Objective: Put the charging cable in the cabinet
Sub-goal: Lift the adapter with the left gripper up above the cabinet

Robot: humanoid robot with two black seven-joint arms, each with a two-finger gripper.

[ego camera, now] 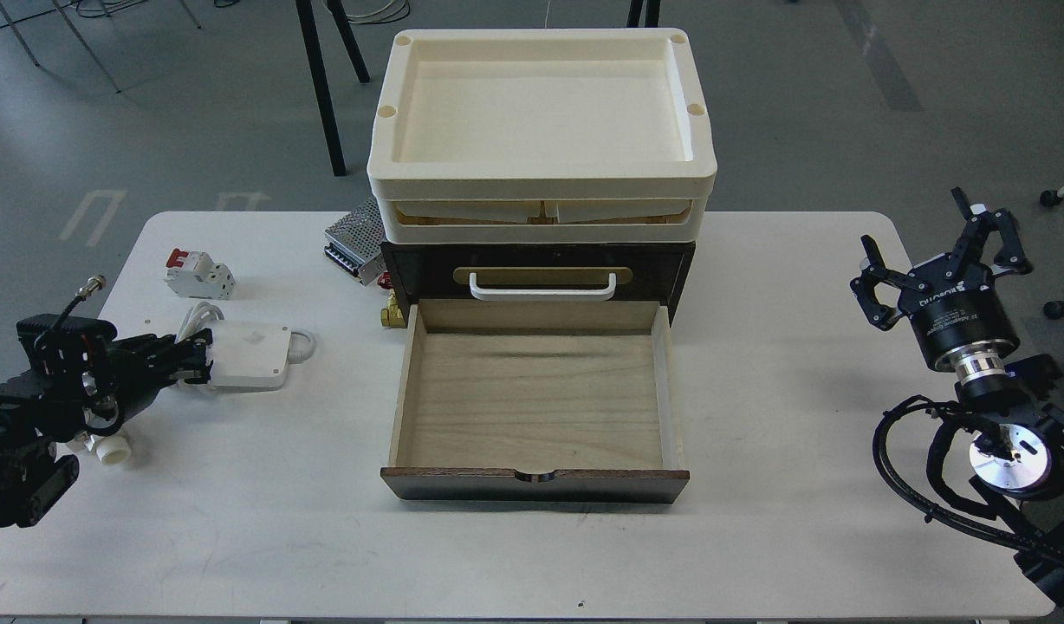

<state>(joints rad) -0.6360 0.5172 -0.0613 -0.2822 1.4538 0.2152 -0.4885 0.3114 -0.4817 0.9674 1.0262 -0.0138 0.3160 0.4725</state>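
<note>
Charging cable (248,353) lies left of the cabinet (538,273), drawer open. Left gripper (194,362) at its left edge; grip unclear. Likely light, rigid, smooth; pinch across block edges, not cord.

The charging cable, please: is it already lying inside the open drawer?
No, the charging cable lies on the table left of the empty drawer.

We count one cabinet (537,260) with one open drawer (536,394), two stacked trays (541,130), one charging cable (248,354), one breaker (200,274), one metal mesh unit (353,236), two grippers: left (190,362), right (939,251).
</note>
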